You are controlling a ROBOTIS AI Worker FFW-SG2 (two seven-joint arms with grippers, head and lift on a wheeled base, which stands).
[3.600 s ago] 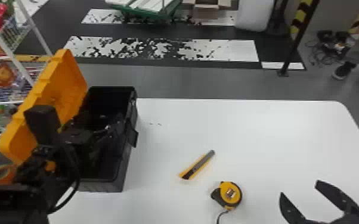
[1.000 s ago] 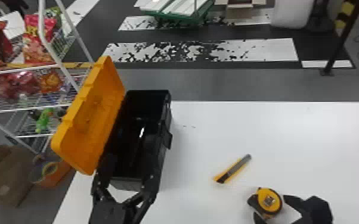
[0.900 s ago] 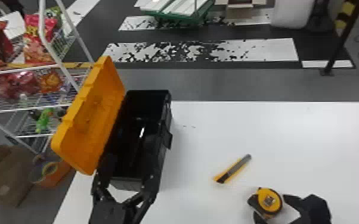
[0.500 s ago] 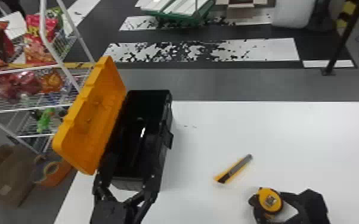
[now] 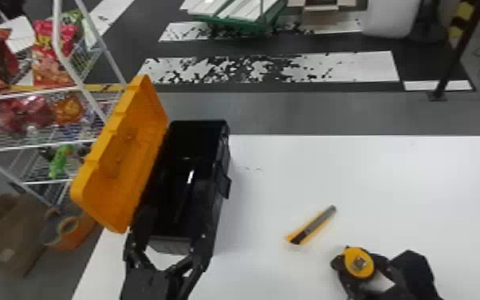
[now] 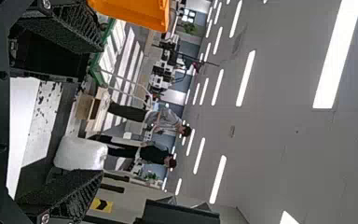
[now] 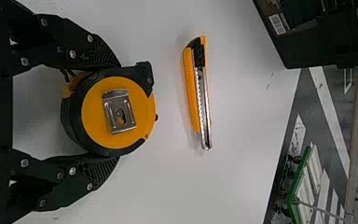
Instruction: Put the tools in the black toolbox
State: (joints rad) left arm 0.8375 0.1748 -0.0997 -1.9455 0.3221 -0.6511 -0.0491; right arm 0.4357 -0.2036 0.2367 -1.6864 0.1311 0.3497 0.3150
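Looks like your tape (image 5: 359, 262) has nudged slightly forward since the earlier frame, right tool (image 7: 119, 112) gripping both sides. It's near the cutter (image 5: 311, 226); can't tell if it's off the counter (image 5: 390, 179). Watch that round case tbh, uneven pressure could roll it out. Your left tool (image 6: 102, 109) is open by the box (image 5: 199, 137), so a low crossing might bump it.

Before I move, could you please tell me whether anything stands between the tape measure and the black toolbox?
Yes: the utility knife lies between the tape measure, held in the right gripper, and the toolbox. The left gripper is at the toolbox's near end.
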